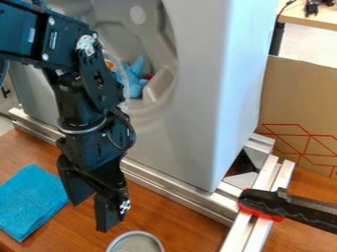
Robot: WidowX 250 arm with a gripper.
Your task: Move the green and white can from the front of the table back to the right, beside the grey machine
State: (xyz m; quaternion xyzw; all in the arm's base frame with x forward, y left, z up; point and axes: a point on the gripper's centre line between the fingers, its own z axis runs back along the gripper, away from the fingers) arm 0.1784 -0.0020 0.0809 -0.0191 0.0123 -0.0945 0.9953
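The black gripper (89, 203) hangs over the wooden table at lower left, pointing down with its two fingers apart and nothing seen between them. A folded blue cloth (27, 201) lies on the table just left of it. Below and to the right of the fingers, a round grey metal dish or lid (135, 243) is cut off by the bottom edge. Behind the arm, a light blue plush toy (136, 78) sits inside the round opening of a grey machine (207, 98), partly hidden by the arm and a clear rim.
Metal rails (178, 193) run along the machine's base and jut forward at right. A black and red clamp (263, 203) grips the rail there. A cardboard panel (299, 93) stands behind on the right, below another table (316, 18).
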